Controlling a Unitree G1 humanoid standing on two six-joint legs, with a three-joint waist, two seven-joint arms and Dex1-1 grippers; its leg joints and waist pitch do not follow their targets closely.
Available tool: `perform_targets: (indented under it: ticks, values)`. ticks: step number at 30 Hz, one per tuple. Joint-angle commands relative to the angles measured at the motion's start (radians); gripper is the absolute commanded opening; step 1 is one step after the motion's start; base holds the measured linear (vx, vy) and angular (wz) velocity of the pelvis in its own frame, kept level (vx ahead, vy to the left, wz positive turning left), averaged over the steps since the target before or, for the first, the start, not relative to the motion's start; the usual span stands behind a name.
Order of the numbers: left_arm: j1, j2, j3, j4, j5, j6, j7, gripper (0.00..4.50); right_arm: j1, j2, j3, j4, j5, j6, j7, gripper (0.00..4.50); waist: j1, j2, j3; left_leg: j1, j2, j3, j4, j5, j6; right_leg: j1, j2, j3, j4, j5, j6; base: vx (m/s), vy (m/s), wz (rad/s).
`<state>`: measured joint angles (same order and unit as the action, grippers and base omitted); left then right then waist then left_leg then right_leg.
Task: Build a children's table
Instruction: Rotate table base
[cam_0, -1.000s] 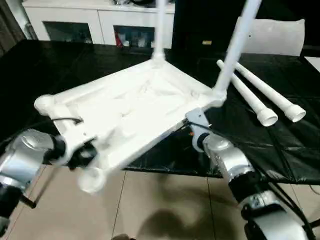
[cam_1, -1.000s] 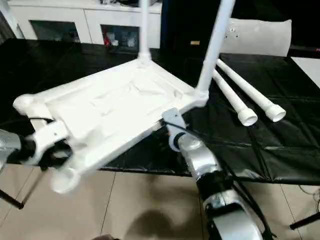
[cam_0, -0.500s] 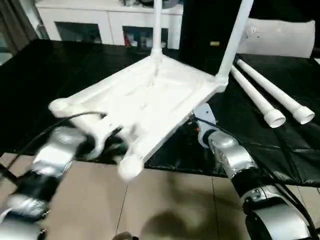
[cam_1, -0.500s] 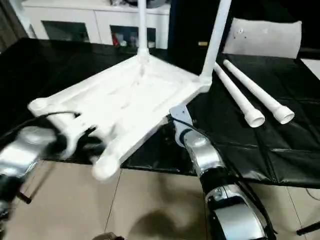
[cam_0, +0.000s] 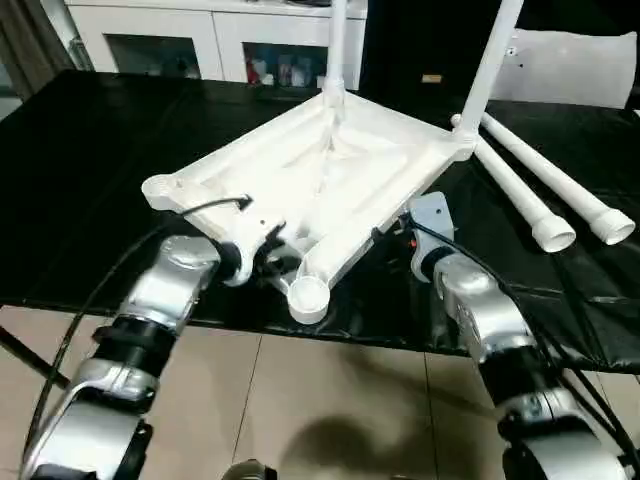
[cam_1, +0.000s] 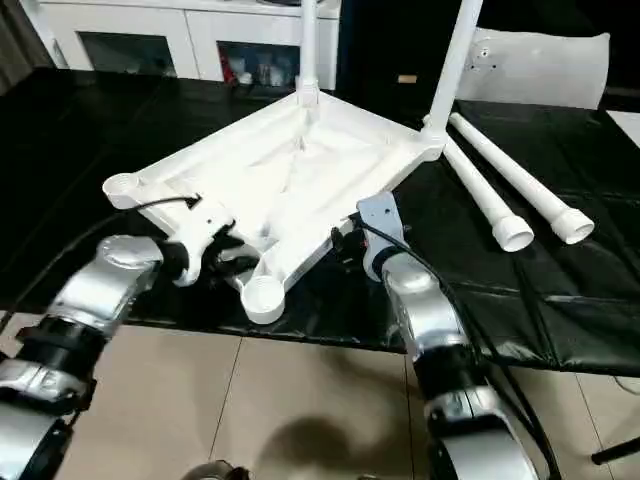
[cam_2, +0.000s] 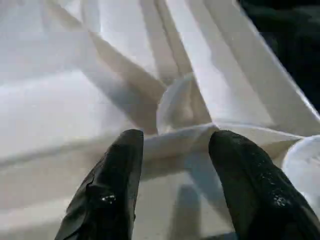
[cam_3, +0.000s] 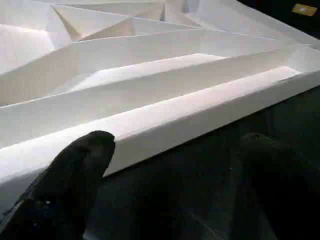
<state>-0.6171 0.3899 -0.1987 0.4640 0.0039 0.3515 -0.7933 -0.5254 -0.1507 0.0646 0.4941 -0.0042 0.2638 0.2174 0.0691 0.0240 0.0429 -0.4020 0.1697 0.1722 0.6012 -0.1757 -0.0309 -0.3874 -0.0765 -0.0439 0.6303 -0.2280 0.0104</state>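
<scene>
Left pincer (cam_2: 172, 165) is clamped on the tabletop (cam_0: 330, 175) rib, right pincer (cam_3: 175, 170) wide apart beside the edge; I'd keep it level before socketing those loose legs (cam_0: 545, 190)

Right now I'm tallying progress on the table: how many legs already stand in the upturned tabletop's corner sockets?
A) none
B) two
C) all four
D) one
B: two legs rise upright from the far corners of the tabletop, while two more legs lie loose on the black table beside it, and the near corner socket is empty.
</scene>
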Motion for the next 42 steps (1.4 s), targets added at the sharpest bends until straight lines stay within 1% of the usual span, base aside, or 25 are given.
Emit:
perform_targets:
  ticks: [1,4,5,6,9,10,13,14,15,18,19,20,22,23,25,26,28,32,35,36,37,39,40,41,42]
  values:
    - [0.014,0.024,0.012,-0.024,0.013,-0.020,-0.004,2.45,0.015,-0.004,-0.007,-0.031,0.006,0.019,0.003,4.50,0.000,-0.005,-0.064,0.030,0.054,-0.015,-0.070,-0.109,0.041,0.044,-0.066,0.039,-0.060,0.070,-0.255,0.000,0.000,0.00]
    - [0.030,0.058,0.020,-0.043,0.017,-0.035,-0.007,2.45,0.035,-0.003,-0.003,-0.058,0.003,0.033,0.006,4.50,-0.011,-0.006,-0.063,0.031,0.054,-0.014,-0.073,-0.127,0.019,0.043,-0.063,0.040,-0.062,0.026,-0.242,0.000,0.000,0.00]
    - [0.030,0.066,0.027,-0.049,0.016,-0.041,-0.004,2.74,0.038,-0.002,-0.002,-0.061,0.002,0.036,0.005,4.50,-0.012,-0.003,-0.062,0.032,0.053,-0.013,-0.073,-0.128,0.014,0.040,-0.062,0.040,-0.063,0.022,-0.241,0.000,0.000,0.00]
    - [0.026,0.071,0.035,-0.050,0.020,-0.052,0.009,2.74,0.038,0.000,-0.001,-0.058,0.000,0.037,0.002,4.50,-0.013,-0.008,-0.062,0.032,0.054,-0.012,-0.073,-0.127,0.011,0.041,-0.063,0.040,-0.063,0.025,-0.242,0.000,0.000,0.00]
    - [0.016,0.080,0.042,-0.058,0.019,-0.057,0.008,2.88,0.026,0.002,0.001,-0.037,-0.004,0.034,-0.006,4.50,-0.012,-0.007,-0.062,0.033,0.054,-0.012,-0.073,-0.119,0.007,0.040,-0.063,0.041,-0.061,0.039,-0.245,0.000,0.000,0.00]
    - [0.015,0.080,0.043,-0.059,0.017,-0.057,0.005,3.15,0.024,0.002,0.001,-0.033,-0.005,0.033,-0.007,4.50,-0.012,-0.007,-0.062,0.033,0.053,-0.012,-0.072,-0.114,0.008,0.040,-0.063,0.041,-0.060,0.048,-0.247,0.000,0.000,0.00]
    - [0.002,0.082,0.029,-0.045,0.015,-0.070,-0.015,3.15,-0.005,0.003,0.005,0.017,-0.019,0.014,-0.016,4.50,-0.010,-0.007,-0.063,0.033,0.051,-0.011,-0.070,-0.097,0.009,0.040,-0.064,0.041,-0.058,0.066,-0.255,0.000,0.000,0.00]
    - [-0.004,0.079,0.021,-0.032,0.021,-0.082,-0.010,2.92,-0.014,0.004,0.006,0.033,-0.023,0.009,-0.019,4.50,-0.010,-0.007,-0.063,0.031,0.051,-0.011,-0.069,-0.095,0.010,0.041,-0.064,0.041,-0.057,0.071,-0.254,0.000,0.000,0.00]
    - [-0.015,0.074,0.011,-0.009,0.029,-0.093,-0.007,2.84,-0.027,0.006,0.003,0.060,-0.024,0.004,-0.023,4.50,-0.010,-0.004,-0.064,0.032,0.051,-0.011,-0.069,-0.091,0.010,0.041,-0.064,0.041,-0.056,0.080,-0.255,0.000,0.000,0.00]
    - [-0.039,0.064,-0.015,0.037,0.048,-0.105,-0.010,2.53,-0.056,0.007,0.000,0.116,-0.033,-0.001,-0.039,4.50,-0.011,-0.005,-0.064,0.032,0.049,-0.010,-0.068,-0.089,0.008,0.042,-0.063,0.041,-0.056,0.087,-0.258,0.000,0.000,0.00]
    - [-0.058,0.061,-0.033,0.073,0.071,-0.105,-0.009,2.53,-0.075,0.006,0.000,0.154,-0.040,-0.001,-0.049,4.50,-0.011,-0.001,-0.065,0.032,0.049,-0.012,-0.068,-0.087,0.005,0.042,-0.063,0.040,-0.055,0.090,-0.259,0.000,0.000,0.00]
    - [-0.060,0.061,-0.036,0.077,0.075,-0.106,-0.009,2.41,-0.078,0.006,0.000,0.159,-0.041,-0.002,-0.050,4.50,-0.013,-0.002,-0.066,0.034,0.048,-0.010,-0.067,-0.090,0.003,0.041,-0.062,0.040,-0.056,0.092,-0.260,0.000,0.000,0.00]
    - [-0.100,0.066,-0.084,0.157,0.139,-0.099,0.000,2.22,-0.123,0.009,-0.006,0.245,-0.045,-0.024,-0.067,4.50,-0.014,-0.002,-0.068,0.034,0.048,-0.011,-0.065,-0.083,0.002,0.044,-0.063,0.040,-0.054,0.117,-0.263,0.000,0.000,0.00]
    - [-0.117,0.075,-0.115,0.189,0.175,-0.102,-0.010,2.12,-0.147,0.013,-0.009,0.289,-0.045,-0.040,-0.074,4.50,-0.014,0.009,-0.069,0.035,0.047,-0.012,-0.064,-0.079,0.000,0.044,-0.064,0.040,-0.052,0.123,-0.266,0.000,0.000,0.00]
    - [-0.125,0.082,-0.134,0.201,0.193,-0.097,-0.026,1.96,-0.160,0.017,-0.010,0.313,-0.044,-0.051,-0.074,4.50,-0.015,0.004,-0.068,0.032,0.050,-0.013,-0.065,-0.086,-0.005,0.048,-0.066,0.040,-0.052,0.139,-0.272,0.000,0.000,0.00]
    - [-0.132,0.088,-0.153,0.211,0.204,-0.070,-0.055,1.86,-0.177,0.024,-0.010,0.341,-0.041,-0.067,-0.070,4.50,-0.015,0.007,-0.069,0.033,0.050,-0.013,-0.064,-0.083,-0.004,0.048,-0.067,0.039,-0.050,0.148,-0.275,0.000,0.000,0.00]
    - [-0.134,0.094,-0.167,0.209,0.208,-0.050,-0.080,1.75,-0.189,0.031,-0.012,0.357,-0.035,-0.081,-0.063,4.50,-0.019,0.006,-0.069,0.031,0.049,-0.012,-0.063,-0.072,0.008,0.049,-0.067,0.039,-0.048,0.177,-0.289,0.000,0.000,0.00]
    - [-0.132,0.100,-0.185,0.196,0.197,-0.026,-0.140,1.43,-0.213,0.044,-0.012,0.390,-0.030,-0.106,-0.053,4.50,-0.025,0.007,-0.070,0.031,0.051,-0.013,-0.062,-0.074,0.021,0.051,-0.067,0.037,-0.048,0.177,-0.305,0.000,0.000,0.00]
    - [-0.115,0.085,-0.184,0.156,0.128,-0.019,-0.244,1.21,-0.250,0.063,-0.010,0.440,-0.033,-0.132,-0.044,4.50,-0.032,0.006,-0.068,0.030,0.051,-0.013,-0.063,-0.080,0.025,0.052,-0.068,0.036,-0.048,0.166,-0.320,0.000,0.000,0.00]
    - [-0.110,0.077,-0.186,0.143,0.109,-0.018,-0.283,0.98,-0.266,0.069,-0.009,0.466,-0.034,-0.148,-0.042,4.50,-0.032,0.004,-0.069,0.030,0.053,-0.012,-0.062,-0.083,0.025,0.052,-0.072,0.037,-0.047,0.159,-0.329,0.000,0.000,0.00]
    - [-0.110,0.077,-0.186,0.143,0.109,-0.018,-0.283,0.89,-0.266,0.069,-0.009,0.466,-0.034,-0.148,-0.042,4.50,-0.034,0.004,-0.067,0.030,0.053,-0.010,-0.062,-0.085,0.029,0.051,-0.069,0.038,-0.050,0.153,-0.333,0.000,0.000,0.00]
    - [-0.107,0.075,-0.188,0.136,0.102,-0.017,-0.298,0.85,-0.270,0.070,-0.008,0.472,-0.034,-0.151,-0.041,4.50,-0.036,0.004,-0.067,0.030,0.052,-0.010,-0.063,-0.087,0.035,0.052,-0.067,0.037,-0.050,0.151,-0.325,0.000,0.000,0.00]
    - [-0.084,0.070,-0.203,0.078,0.061,0.004,-0.384,0.85,-0.291,0.081,-0.003,0.508,-0.037,-0.174,-0.035,4.50,-0.036,-0.003,-0.068,0.030,0.054,-0.010,-0.063,-0.091,0.038,0.051,-0.073,0.038,-0.050,0.137,-0.329,0.000,0.000,0.00]
    - [-0.084,0.070,-0.203,0.078,0.061,0.004,-0.384,0.71,-0.291,0.081,-0.003,0.508,-0.037,-0.174,-0.035,4.50,-0.037,-0.001,-0.068,0.028,0.055,-0.012,-0.063,-0.088,0.039,0.053,-0.073,0.038,-0.049,0.131,-0.329,0.000,0.000,0.00]
    - [-0.070,0.068,-0.212,0.033,0.035,0.037,-0.432,0.45,-0.300,0.087,-0.001,0.526,-0.039,-0.186,-0.030,4.50,-0.039,-0.007,-0.067,0.029,0.056,-0.009,-0.063,-0.081,0.042,0.052,-0.072,0.039,-0.050,0.131,-0.331,0.000,0.000,0.00]
